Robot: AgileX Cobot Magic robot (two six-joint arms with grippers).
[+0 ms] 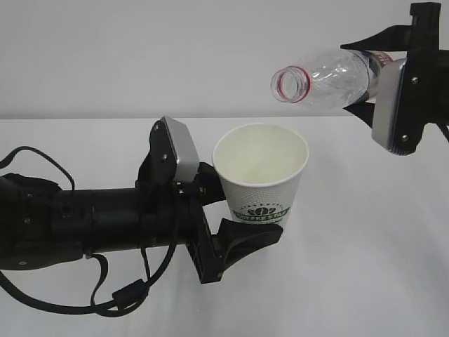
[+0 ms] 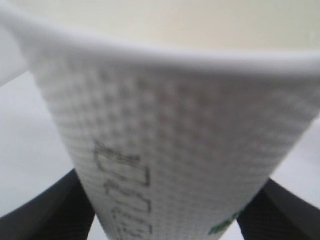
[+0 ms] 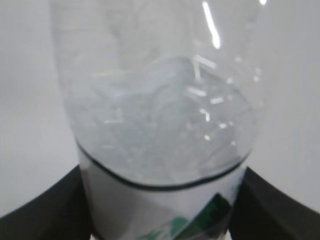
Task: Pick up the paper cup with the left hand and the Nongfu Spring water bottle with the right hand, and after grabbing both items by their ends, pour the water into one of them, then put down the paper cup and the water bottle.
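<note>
While the left hand's pincer (image 1: 238, 210) reaches in from the left of the exterior view, its two black fingers (image 1: 247, 241) stand on either side of the paper cup (image 1: 261, 175), pinching it low on its tapered body, near the base. That cup stands upright with its mouth open to the top, lifted clear of the white surface (image 1: 365, 267), and its green round logo faces the camera. In the left wrist view the embossed white wall of the cup (image 2: 175, 135) fills nearly the whole picture, with a dark finger at each lower corner pressed against it.

Up and to the right, the right hand's pincer (image 1: 382, 77) clamps the Nongfu Spring water bottle (image 1: 330, 78) around its labelled end, the light grey plate (image 1: 393, 105) hanging beside the grip. This bottle lies close to level in the air, its uncapped mouth with the red neck ring pointing left and tipped slightly down. Its mouth sits above the right half of the cup's rim, apart from it. From the right wrist, the clear bottle (image 3: 160, 115) stretches away from the camera, its wall wet and glinting, with the label edge near the two black fingers (image 3: 45, 210). Whether any water lies in the cup I cannot tell; its pale inside looks plain
</note>
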